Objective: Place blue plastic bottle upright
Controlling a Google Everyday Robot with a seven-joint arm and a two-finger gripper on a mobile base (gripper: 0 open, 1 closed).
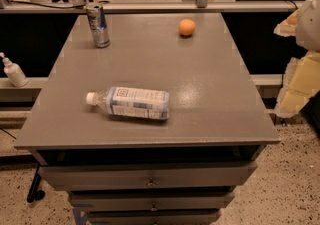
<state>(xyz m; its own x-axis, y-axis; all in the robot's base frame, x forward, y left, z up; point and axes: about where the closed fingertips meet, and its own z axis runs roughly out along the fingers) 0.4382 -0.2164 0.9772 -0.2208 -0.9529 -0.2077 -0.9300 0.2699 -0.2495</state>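
A grey table (210,94) with drawers beneath fills the view. At far left, off the table on a low ledge, stands a small white pump dispenser (12,71). A slim silver-blue can (97,25) stands upright near the table's back left corner. Toward the front, left of centre, the blue plastic bottle (129,103) lies on its side, white cap pointing left, well apart from the can. A small orange (186,27) sits near the back edge. At the far right edge, beyond the table, the pale blurred claw (300,86) hangs; it is wide open.
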